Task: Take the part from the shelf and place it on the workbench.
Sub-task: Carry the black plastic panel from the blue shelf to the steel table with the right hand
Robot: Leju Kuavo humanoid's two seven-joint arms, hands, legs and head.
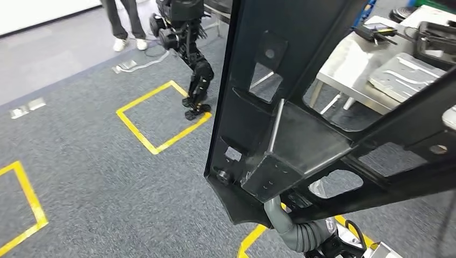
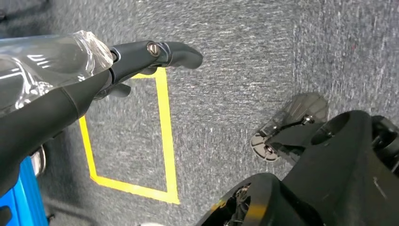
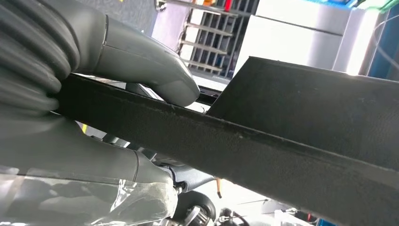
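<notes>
Right hand (image 3: 94, 117) fingers clamped on the black part's (image 1: 290, 140) edge. Left hand (image 2: 117, 66) fingers loosely spread, holding nothing, over carpet.

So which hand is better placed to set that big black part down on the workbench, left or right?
The right hand. It already grips the edge of the black part, and the workbench lies on its side. The left hand hangs over the carpet holding nothing.
</notes>
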